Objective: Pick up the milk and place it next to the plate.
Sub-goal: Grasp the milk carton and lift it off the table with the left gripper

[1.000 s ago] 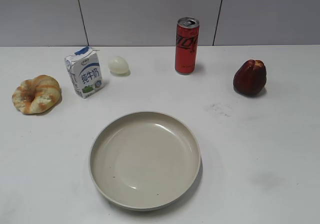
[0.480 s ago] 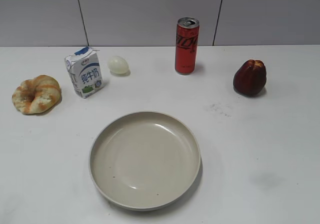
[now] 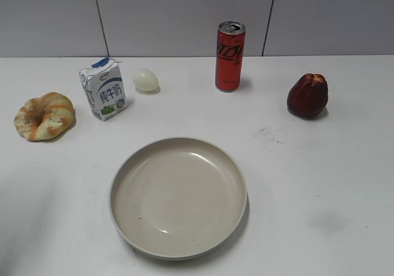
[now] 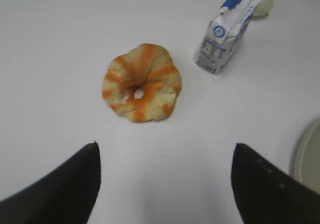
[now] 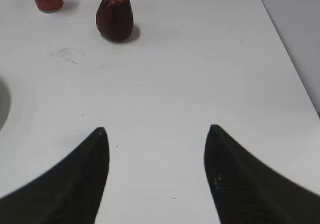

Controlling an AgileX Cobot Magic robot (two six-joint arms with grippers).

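Exterior view showed the milk carton (image 3: 103,89) upright on the white table (image 3: 320,183), behind and left of the beige plate (image 3: 178,196) and well apart from it, with a ring-shaped pastry (image 3: 44,116) to the carton's left, a pale egg (image 3: 146,79) just right of it, and a red soda can (image 3: 229,56) and dark red fruit (image 3: 307,95) farther right. Left gripper (image 4: 165,179) hung wide open and empty over bare table in front of the pastry, carton beyond it. Right gripper (image 5: 156,164) likewise spread open, holding nothing, well short of the fruit.
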